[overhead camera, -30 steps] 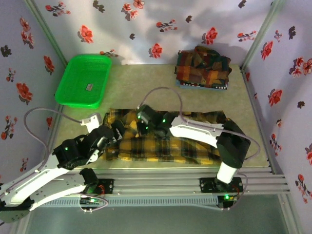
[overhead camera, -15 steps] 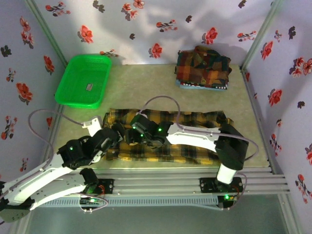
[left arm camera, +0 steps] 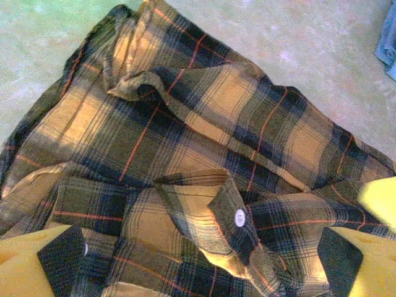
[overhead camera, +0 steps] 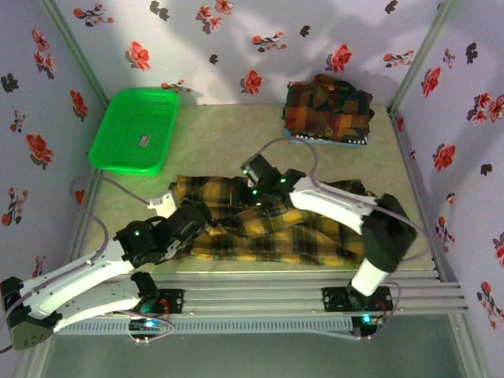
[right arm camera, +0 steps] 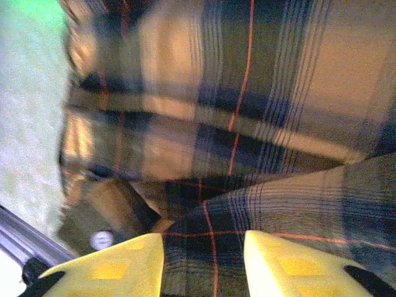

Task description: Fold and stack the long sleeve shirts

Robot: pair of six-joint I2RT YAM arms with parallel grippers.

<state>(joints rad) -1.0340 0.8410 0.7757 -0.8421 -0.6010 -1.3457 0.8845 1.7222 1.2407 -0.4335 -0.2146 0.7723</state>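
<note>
A mustard-yellow and black plaid shirt [overhead camera: 303, 236] lies spread across the near half of the table, rumpled at its left end. My right gripper [overhead camera: 246, 203] is above its upper middle. In the right wrist view a raised fold of the shirt [right arm camera: 247, 93] runs between the yellow fingers [right arm camera: 117, 266], which are partly open. My left gripper [overhead camera: 206, 214] hovers over the shirt's left end, wide open, above a cuff with a white button [left arm camera: 238, 218]; nothing lies between its pads [left arm camera: 62, 260]. Folded red, orange and green plaid shirts [overhead camera: 327, 110] are stacked at the back right.
A green plastic basket [overhead camera: 134, 130] stands at the back left. Metal rails [overhead camera: 299, 279] run along the near table edge in front of the arm bases. Floral walls close the table on three sides. Bare tabletop [overhead camera: 228, 142] lies between basket and stack.
My right gripper opened partway and moved back and to the right. The left arm slid rightward over the shirt's left end, still open.
</note>
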